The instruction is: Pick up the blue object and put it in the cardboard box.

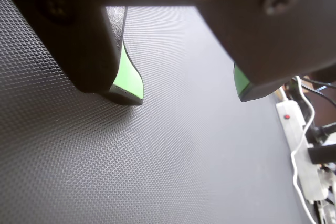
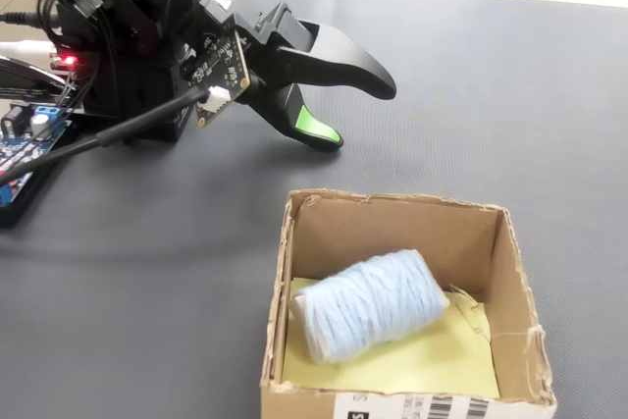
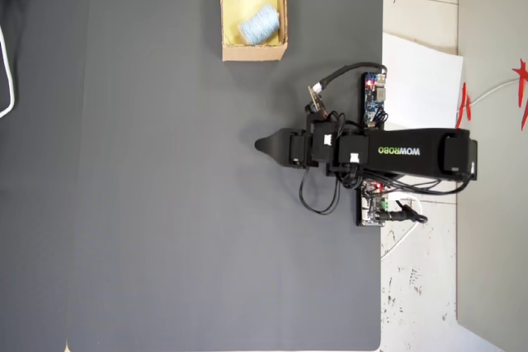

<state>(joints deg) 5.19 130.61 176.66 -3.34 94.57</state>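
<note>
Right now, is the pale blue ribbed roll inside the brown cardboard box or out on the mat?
Inside. The pale blue ribbed roll lies on its side on the brown cardboard box's yellow floor.

1. The blue object (image 2: 371,303) is a stubby pale blue-white roll wound with thread-like ribs. It lies on its side inside the box, its long axis running from about 8 o'clock to 2 o'clock in the fixed view.
2. The cardboard box (image 2: 489,242) is small, brown and rectangular, with an open top, short ragged flaps and a pale yellow floor. In the overhead view it sits at about 12 o'clock on the dark mat.
</note>
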